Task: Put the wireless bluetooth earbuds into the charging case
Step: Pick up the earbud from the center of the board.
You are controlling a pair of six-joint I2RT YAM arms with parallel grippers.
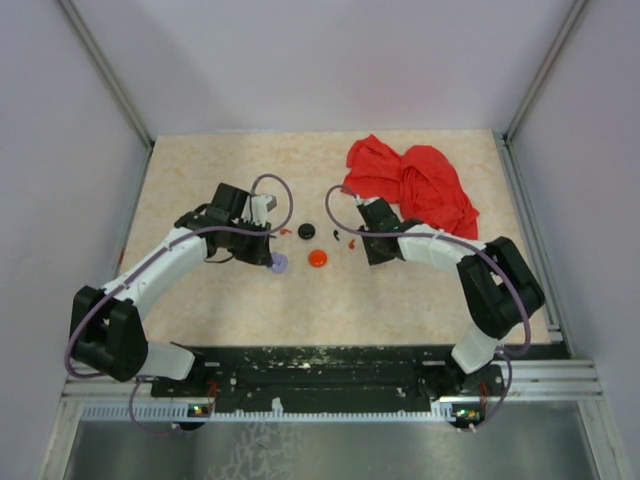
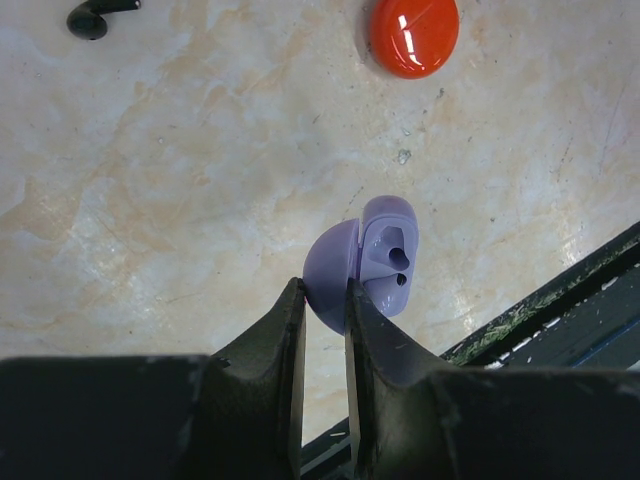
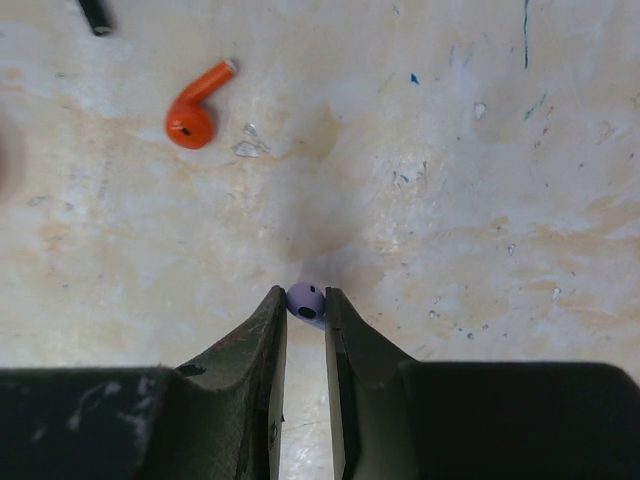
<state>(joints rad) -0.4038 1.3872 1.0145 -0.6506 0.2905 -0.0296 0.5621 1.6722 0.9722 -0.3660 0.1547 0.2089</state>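
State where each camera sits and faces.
Top external: above and behind, looking down on the table; left arm, right arm show.
Left wrist: behind the left gripper, looking down at the open lavender case it clamps.
Right wrist: behind the right gripper, looking down at the lavender earbud it pinches.
Shared: top and left wrist both show the case.

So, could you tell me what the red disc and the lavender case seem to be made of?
Red disc: likely glossy hard plastic, given its sharp white highlights. Lavender case: probably satin-finish plastic; smooth moulded recesses, only a soft sheen.
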